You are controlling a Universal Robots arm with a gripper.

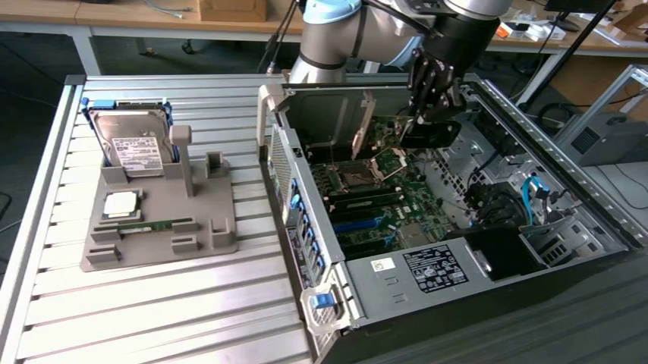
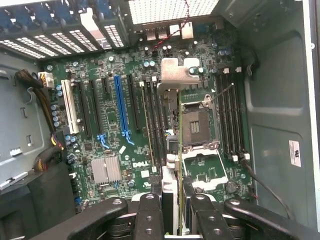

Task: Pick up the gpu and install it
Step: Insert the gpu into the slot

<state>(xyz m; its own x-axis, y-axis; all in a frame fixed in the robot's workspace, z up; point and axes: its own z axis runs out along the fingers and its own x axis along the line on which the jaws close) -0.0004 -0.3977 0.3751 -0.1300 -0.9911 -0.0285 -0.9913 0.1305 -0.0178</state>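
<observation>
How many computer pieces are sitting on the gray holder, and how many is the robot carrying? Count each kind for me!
On the gray holder:
hard drive: 1
square processor chip: 1
RAM stick: 1
Carried by the robot:
gpu: 1
Total: 4

gpu (image 2: 172, 200) mostly in view between claw (image 2: 172, 220) fingers, lower end cut off

- a slatted metal bench (image 1: 152, 303) under even light
- wooden desks (image 1: 121, 15) along the back (cables and a cardboard box (image 1: 233, 9) on top)
- dark floor (image 1: 26, 76) beneath
</observation>
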